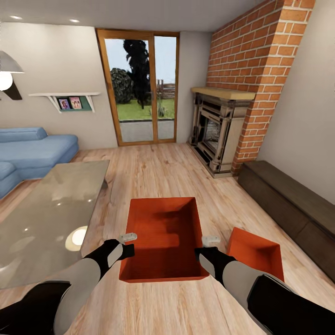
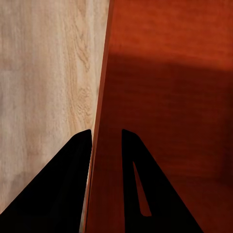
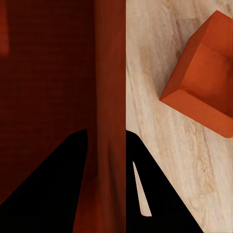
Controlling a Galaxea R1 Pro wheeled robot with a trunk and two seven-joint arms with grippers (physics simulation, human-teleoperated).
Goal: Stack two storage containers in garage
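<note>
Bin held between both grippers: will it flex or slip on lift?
Probably stiff: the bin has straight, plain walls. Slip seems possible: the left gripper and right gripper each straddle a smooth, slightly tapered wall. Empty, so likely light.

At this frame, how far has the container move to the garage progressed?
Early: nothing is in the garage yet. Both grippers, left gripper and right gripper, straddle opposite walls of the nearer container in the living room. The second container sits on the wood floor. Carrying and stacking both remain.

No words, labels, brands or numbers can be read anywhere here. The surfaces are not all plain.
</note>
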